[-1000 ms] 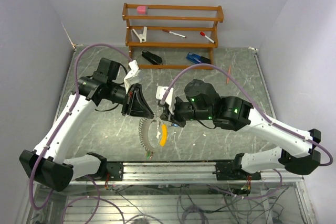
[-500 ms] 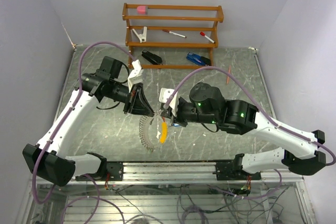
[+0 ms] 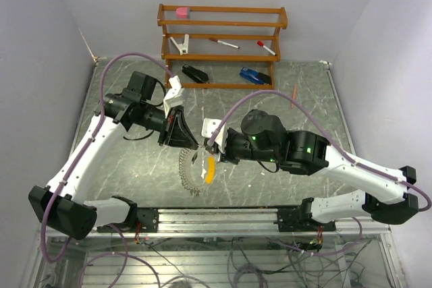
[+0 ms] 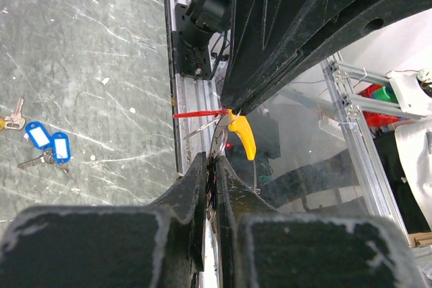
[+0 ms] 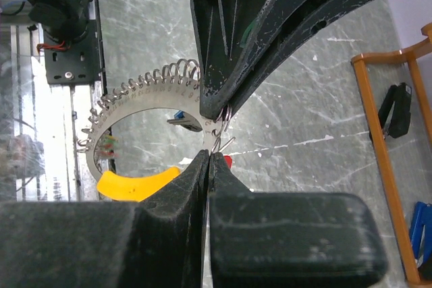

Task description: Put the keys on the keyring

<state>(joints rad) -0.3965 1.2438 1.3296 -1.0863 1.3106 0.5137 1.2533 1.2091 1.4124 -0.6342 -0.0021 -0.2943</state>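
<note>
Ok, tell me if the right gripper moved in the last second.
Yes, slightly: the right gripper shifted toward the near rail, away from the wooden rack.

Over the near middle of the surface [image 3: 135, 166] the keyring [image 3: 183, 170] is hanging between two tools: left tool [image 3: 195, 147] sitting at its left, right tool [image 3: 217, 156] at its right. A rack [image 3: 223, 10] is standing at the far edge; loose keys [image 4: 46, 145] are lying on the surface.

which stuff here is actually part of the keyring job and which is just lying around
For the job:
- keyring
- blue-tagged keys on the table
- yellow tag

Lying about:
- black stapler
- blue stapler
- marker pens
- white clip
- pink item
- wooden rack
</note>
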